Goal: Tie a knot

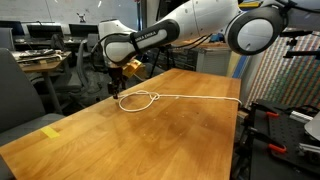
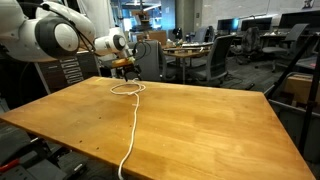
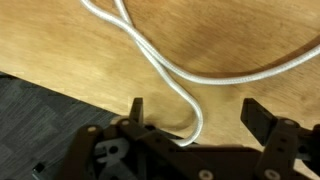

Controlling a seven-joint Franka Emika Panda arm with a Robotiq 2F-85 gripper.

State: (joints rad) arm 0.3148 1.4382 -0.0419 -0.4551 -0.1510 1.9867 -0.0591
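A white rope [image 1: 165,97] lies on the wooden table [image 1: 150,135], with a loop at its far end and a long tail running to the table's edge; it also shows in an exterior view [image 2: 130,110]. My gripper [image 1: 118,80] hovers just above the loop at the table's far edge, seen too in an exterior view [image 2: 124,68]. In the wrist view the gripper [image 3: 195,112] is open, its two black fingers spread wide. A bend of the rope [image 3: 170,75] runs between the fingers, not clamped.
The table's edge and dark carpet [image 3: 40,120] lie right by the gripper. Office chairs [image 2: 215,55] and desks stand behind the table. A stand with red clamps [image 1: 275,125] is beside the table.
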